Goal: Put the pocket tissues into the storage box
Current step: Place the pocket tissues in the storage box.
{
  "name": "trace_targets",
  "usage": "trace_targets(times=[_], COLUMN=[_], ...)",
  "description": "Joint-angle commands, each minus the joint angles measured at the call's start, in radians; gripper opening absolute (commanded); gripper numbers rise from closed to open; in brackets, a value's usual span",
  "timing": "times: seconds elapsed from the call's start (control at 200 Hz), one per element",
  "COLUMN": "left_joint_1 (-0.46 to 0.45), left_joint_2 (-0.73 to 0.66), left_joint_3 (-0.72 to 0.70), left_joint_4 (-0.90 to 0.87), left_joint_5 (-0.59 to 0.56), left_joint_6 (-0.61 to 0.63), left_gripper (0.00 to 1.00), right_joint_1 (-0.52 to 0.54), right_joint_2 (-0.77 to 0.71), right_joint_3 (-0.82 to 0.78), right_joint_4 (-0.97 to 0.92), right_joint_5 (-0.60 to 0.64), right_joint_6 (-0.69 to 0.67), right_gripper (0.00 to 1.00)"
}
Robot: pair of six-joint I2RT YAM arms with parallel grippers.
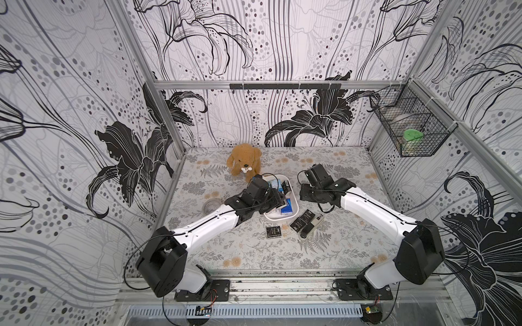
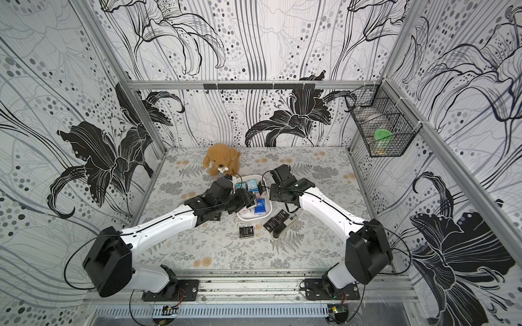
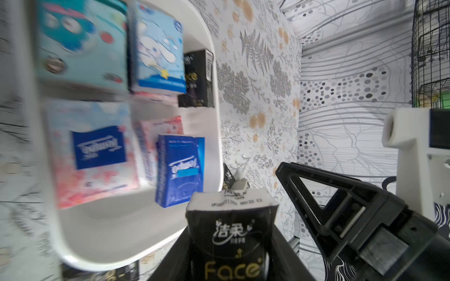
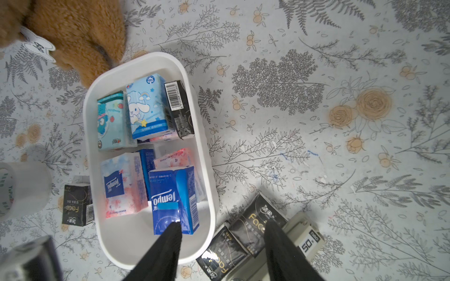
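My left fingers point(image 3: 316, 202) grip a black Face tissue packet point(image 3: 231, 231), its long axis running out along them. Its free end is at the rim of the white storage box point(image 3: 216, 136). Bare floor lies just beyond, ahead of a blue Tempo packet point(image 3: 180, 167). My right fingers point(image 4: 168, 250) hang parted and empty by the box's side, over black packets point(image 4: 258, 226) on the worktop point(image 4: 316, 146).

left gripper point(image 1: 275, 199): tips hidden under own wrist in both top views
black packet point(image 3: 231, 233): lower end cut by frame edge
box point(image 3: 109, 231): one side motion-blurred in left wrist view
teal packet point(image 3: 80, 41): blurred, print unreadable
right gripper point(image 4: 222, 225): fingers cut by frame edge
tape point(image 4: 22, 187): cut by frame edge
stapler point(image 4: 309, 239): partly behind right gripper
basket point(image 1: 389, 113): contents too small to tell
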Motion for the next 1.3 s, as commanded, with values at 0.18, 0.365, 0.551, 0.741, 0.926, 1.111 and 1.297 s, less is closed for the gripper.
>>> trace_targets(times=[0.18, 0.365, 0.551, 0.741, 0.926, 1.111, 1.297], left_joint_1=[-0.054, -0.056, -0.053, -0.047, -0.023, -0.008, -0.001], left_joint_2=[0.212, 0.298, 0.349, 0.375, 0.369, 0.366, 0.379], left_joint_3=[0.12, 0.146, 0.114, 0.141, 0.136, 0.122, 0.161], left_joint_4=[0.187, 0.229, 0.301, 0.279, 0.253, 0.252, 0.206], left_joint_5=[-0.005, 0.002, 0.014, 0.006, -0.002, 0.001, 0.004], left_joint_6=[-0.076, -0.087, -0.117, -0.071, -0.047, -0.029, 0.0], left_gripper=[0.46, 0.46, 0.46, 0.48, 0.48, 0.53, 0.69], right_joint_1=[-0.03, -0.042, -0.046, -0.052, -0.053, -0.055, -0.053], right_joint_2=[-0.094, -0.128, -0.141, -0.147, -0.145, -0.139, -0.132], right_joint_3=[-0.08, -0.122, -0.135, -0.142, -0.142, -0.14, -0.127], right_joint_4=[0.007, 0.015, 0.016, 0.017, 0.018, 0.021, 0.011], right_joint_5=[0.035, 0.031, 0.032, 0.028, 0.022, 0.016, 0.011], right_joint_6=[0.029, 0.035, 0.037, 0.033, 0.033, 0.033, 0.032], right_gripper=[0.6, 0.6, 0.6, 0.6, 0.6, 0.6, 0.6])
